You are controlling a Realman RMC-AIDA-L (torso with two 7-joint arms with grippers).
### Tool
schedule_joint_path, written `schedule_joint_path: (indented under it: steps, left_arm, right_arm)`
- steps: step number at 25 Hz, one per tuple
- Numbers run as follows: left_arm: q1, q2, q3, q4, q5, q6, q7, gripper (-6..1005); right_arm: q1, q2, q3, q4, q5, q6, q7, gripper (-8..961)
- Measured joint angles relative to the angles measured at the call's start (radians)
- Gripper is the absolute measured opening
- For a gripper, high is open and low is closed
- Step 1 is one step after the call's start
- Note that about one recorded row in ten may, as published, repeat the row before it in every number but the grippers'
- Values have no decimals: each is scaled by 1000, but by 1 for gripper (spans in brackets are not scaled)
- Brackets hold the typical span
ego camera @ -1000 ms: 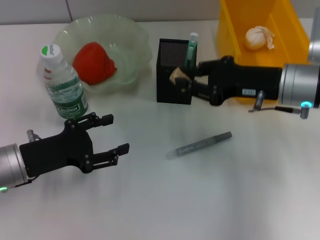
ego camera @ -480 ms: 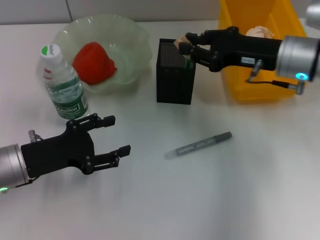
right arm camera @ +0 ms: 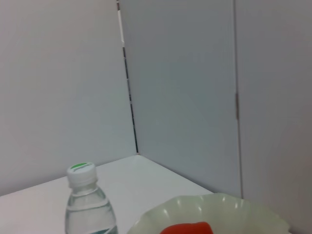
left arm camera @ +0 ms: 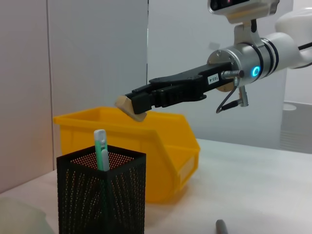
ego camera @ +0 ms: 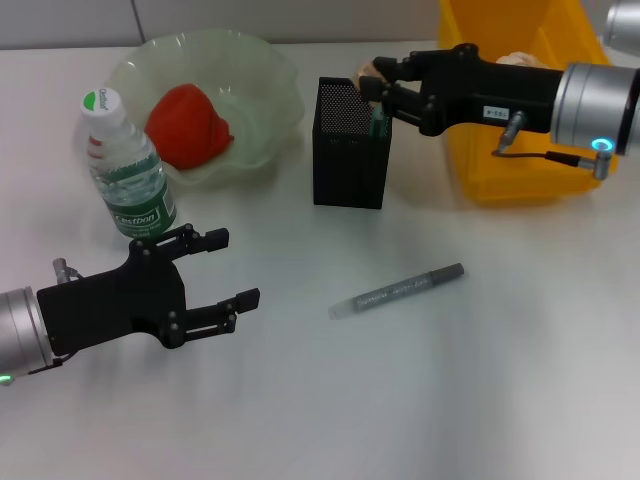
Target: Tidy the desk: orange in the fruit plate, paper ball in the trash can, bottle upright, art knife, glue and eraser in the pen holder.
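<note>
The right gripper [ego camera: 368, 85] was pinching the eraser [left arm camera: 130, 105], a small tan-beige block, tilted, its end poking out past the black fingertips. In the left wrist view it hung clear above the open top of the pen holder [ego camera: 350, 157], not touching the rim. That holder was a tall square box of black mesh, standing upright on the desk [ego camera: 480, 380], and the art knife [left arm camera: 101, 150] stood inside it, mint green with a pale tip showing over the edge. Just behind the right arm sat the yellow trash can [ego camera: 500, 175], the paper ball [ego camera: 516, 59] only partly seen past the arm. The glue [ego camera: 397, 291], a slim grey stick, lay flat on the white top, well apart from the holder. Farther left, the orange [ego camera: 187, 124] rested in the pale green fruit plate [ego camera: 265, 75], the bottle [ego camera: 124, 170] upright beside it. The left gripper [ego camera: 228, 269] hovered low near the bottle, fingers spread, holding nothing.
</note>
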Motion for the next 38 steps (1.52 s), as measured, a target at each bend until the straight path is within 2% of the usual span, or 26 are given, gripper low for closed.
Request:
schedule_joint_path:
  steps: [8,13,28,34,38]
  left_arm:
    - [2,-3,-3,-11,-11,8,-4,800]
    - [3,-3,-4,-15,-24,8,-4,800]
    - [5,-2,-3,-15,-27,22,-11,800]
    - [9,-1,-3,-15,-27,25,-12,800]
    - [9,-1,-3,-15,-27,25,-12,799]
  right_arm:
    - [-6,-7,3,-3,-6,19,-19,258]
    - [3,3,-2,15,-7,83,-43,258]
    - [68,5,-2,100,-8,118,-35,274]
    - [73,6,-5,106,-9,125,-33,284]
    - [56,6,2,87,5,114,-33,427]
